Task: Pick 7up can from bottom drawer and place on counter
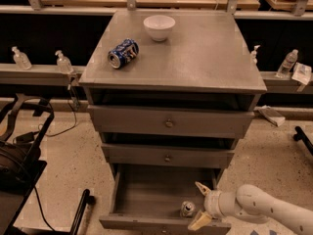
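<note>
The bottom drawer (146,190) is pulled out below two shut knobbed drawers. The 7up can (187,209) stands near the drawer's front right corner, silver top up. My gripper (200,204) comes in from the lower right on a white arm, open, with one cream finger (201,188) above and behind the can and the other (199,222) at the drawer's front edge. The fingertips sit just right of the can, apart from it. The counter (195,58) is the grey top of the cabinet.
On the counter lie a blue can (122,53) on its side and a white bowl (159,27) near the back. Clear bottles (63,61) stand on a ledge behind. A black chair or cart (19,151) sits at the left on the speckled floor.
</note>
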`<state>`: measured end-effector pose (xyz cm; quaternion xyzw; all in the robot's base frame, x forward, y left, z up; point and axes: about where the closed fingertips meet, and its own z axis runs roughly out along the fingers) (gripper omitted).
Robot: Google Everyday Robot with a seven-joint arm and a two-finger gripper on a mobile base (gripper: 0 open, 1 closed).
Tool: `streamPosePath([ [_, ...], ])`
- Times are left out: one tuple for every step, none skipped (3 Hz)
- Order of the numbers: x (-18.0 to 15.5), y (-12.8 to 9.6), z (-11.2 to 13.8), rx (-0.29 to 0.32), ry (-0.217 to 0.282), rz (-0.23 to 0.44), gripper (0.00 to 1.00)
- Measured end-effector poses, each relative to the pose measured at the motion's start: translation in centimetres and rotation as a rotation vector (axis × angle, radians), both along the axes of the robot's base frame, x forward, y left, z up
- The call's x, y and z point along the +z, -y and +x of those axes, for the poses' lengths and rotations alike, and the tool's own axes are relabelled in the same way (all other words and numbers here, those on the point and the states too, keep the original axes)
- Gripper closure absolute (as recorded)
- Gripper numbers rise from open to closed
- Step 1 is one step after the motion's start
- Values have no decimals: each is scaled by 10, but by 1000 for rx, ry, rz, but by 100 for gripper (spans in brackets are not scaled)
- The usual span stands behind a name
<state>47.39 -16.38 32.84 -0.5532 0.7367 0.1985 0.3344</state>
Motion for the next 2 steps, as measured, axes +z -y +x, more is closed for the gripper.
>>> streamPosePath([
  [-27,9,3,-42,-25,8,26],
  [-60,12,10,-66,-35,24,27],
])
